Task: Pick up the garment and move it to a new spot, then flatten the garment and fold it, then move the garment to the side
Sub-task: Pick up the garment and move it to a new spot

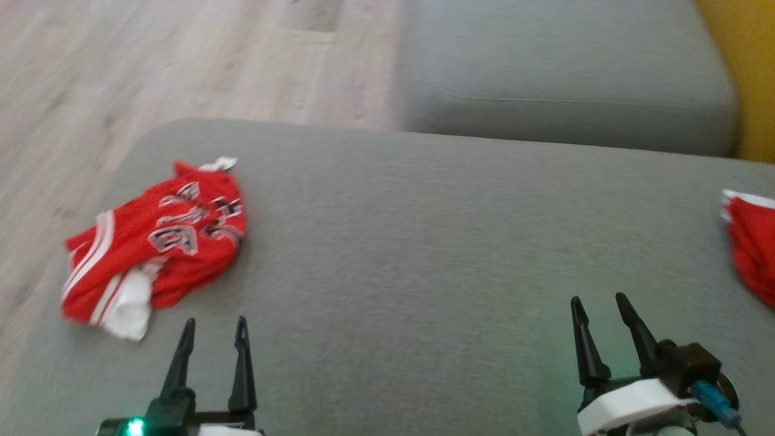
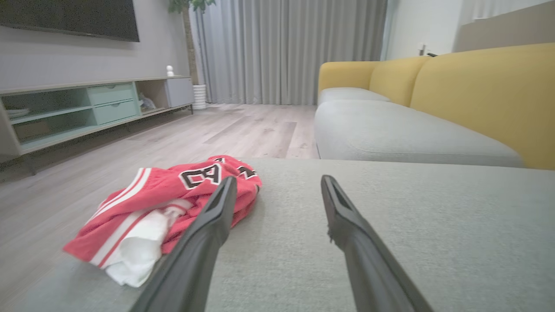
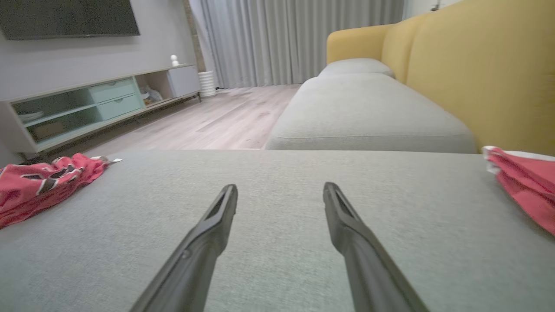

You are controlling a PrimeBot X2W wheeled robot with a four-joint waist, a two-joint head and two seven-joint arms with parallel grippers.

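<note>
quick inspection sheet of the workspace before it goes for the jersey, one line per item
surface: grey cushion, flat and wide
job's things: jersey, crumpled near the cushion's left edge, lettering up, not yet picked up
clutter: red cloth at the cushion's right edge
grippers: left gripper and right gripper both open, holding nothing, clear of the jersey
cables: blue plug with a lead at the right wrist
surroundings: wood floor, yellow sofa, tv cabinet, curtains
</note>
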